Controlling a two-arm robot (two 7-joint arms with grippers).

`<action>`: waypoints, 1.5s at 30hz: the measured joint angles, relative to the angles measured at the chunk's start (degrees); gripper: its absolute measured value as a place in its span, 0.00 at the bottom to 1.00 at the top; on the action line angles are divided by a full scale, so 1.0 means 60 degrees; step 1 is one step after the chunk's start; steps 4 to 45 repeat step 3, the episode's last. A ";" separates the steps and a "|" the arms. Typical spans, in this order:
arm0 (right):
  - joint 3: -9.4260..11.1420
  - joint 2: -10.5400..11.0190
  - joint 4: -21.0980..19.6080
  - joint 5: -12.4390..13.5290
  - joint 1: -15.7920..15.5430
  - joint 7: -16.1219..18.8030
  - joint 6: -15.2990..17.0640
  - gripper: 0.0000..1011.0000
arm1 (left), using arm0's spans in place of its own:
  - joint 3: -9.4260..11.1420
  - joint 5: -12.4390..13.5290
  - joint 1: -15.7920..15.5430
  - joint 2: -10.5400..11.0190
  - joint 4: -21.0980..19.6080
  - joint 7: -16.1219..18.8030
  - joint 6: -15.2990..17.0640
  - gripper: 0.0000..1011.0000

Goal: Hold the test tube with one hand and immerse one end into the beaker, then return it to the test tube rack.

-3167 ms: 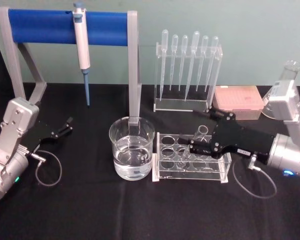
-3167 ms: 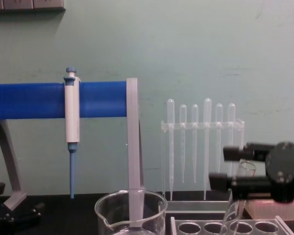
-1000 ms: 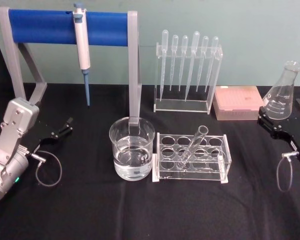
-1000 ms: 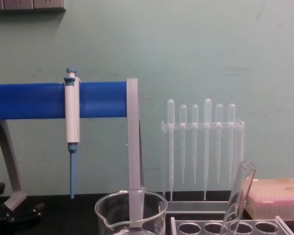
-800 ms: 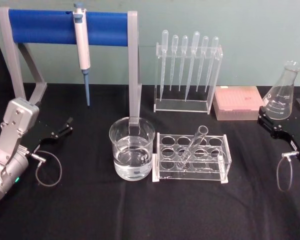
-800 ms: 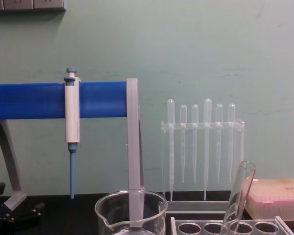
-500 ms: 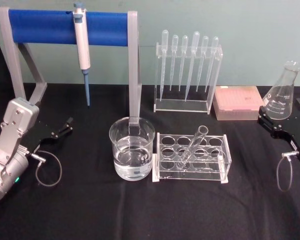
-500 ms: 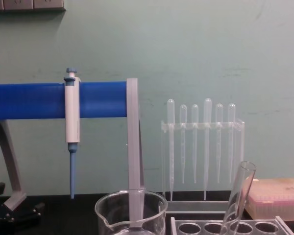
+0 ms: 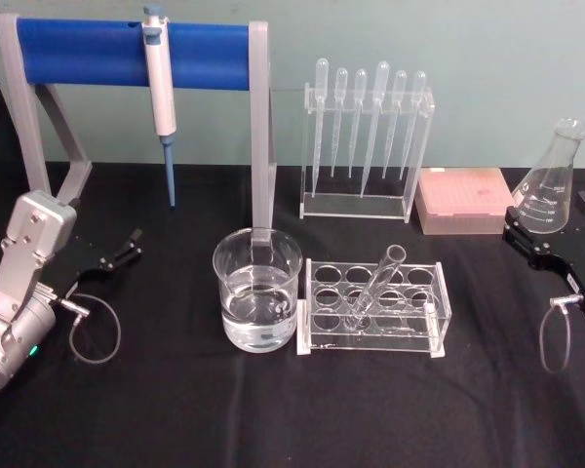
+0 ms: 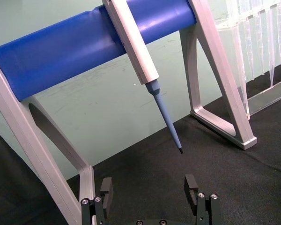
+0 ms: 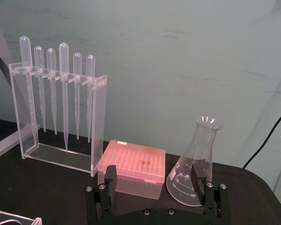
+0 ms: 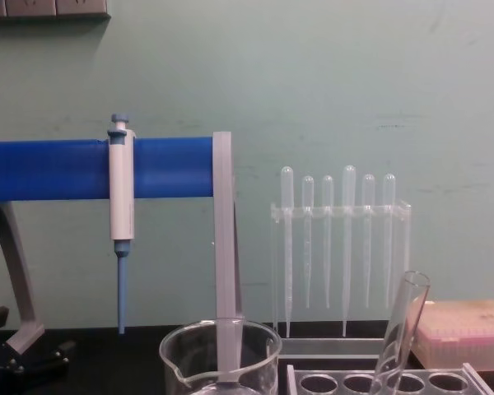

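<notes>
One long clear glass test tube racked, both grippers off it.
Tube leans in the clear acrylic 8-hole rack, rim toward 1 o'clock, w/ one wide clear glass beaker of water just at 9. Left black gripper at 9 and right black gripper at 3, fingers apart, empty. Six plastic bulb pipettes at 12.

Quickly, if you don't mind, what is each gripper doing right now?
Left gripper: open, holding nothing, parked by the blue stand.
Right gripper: open, holding nothing, parked facing the flask.
</notes>
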 joint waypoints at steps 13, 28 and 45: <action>0.0000 0.0001 0.0000 0.0000 0.0000 0.0001 0.0000 0.99 | 0.0000 0.0001 0.0000 0.0000 0.0000 0.0000 0.0000 0.99; 0.0000 0.0001 0.0000 0.0000 0.0000 0.0001 0.0000 0.99 | 0.0000 0.0001 0.0000 0.0000 0.0000 0.0000 0.0000 0.99; 0.0000 0.0001 0.0000 0.0000 0.0000 0.0001 0.0000 0.99 | 0.0000 0.0001 0.0000 0.0000 0.0000 0.0000 0.0000 0.99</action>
